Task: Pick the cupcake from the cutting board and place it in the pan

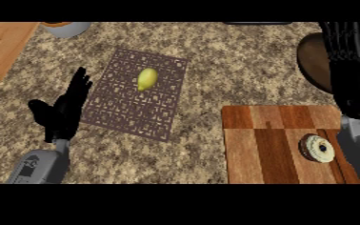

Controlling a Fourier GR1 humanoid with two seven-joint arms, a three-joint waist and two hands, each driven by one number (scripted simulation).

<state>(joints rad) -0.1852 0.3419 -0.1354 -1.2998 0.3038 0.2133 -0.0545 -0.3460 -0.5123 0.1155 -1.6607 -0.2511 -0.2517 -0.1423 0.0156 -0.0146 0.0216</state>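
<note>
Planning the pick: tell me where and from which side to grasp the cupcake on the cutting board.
Grip the cupcake around its round side wall, coming from above and the right, where the right hand already is. It sits near the cutting board right edge, top facing up.

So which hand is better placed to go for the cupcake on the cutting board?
The right hand, probably. It shows at the view's right edge, on the same side as the striped wooden cutting board and the pale round cupcake. The left hand rests open, far across the counter.
</note>
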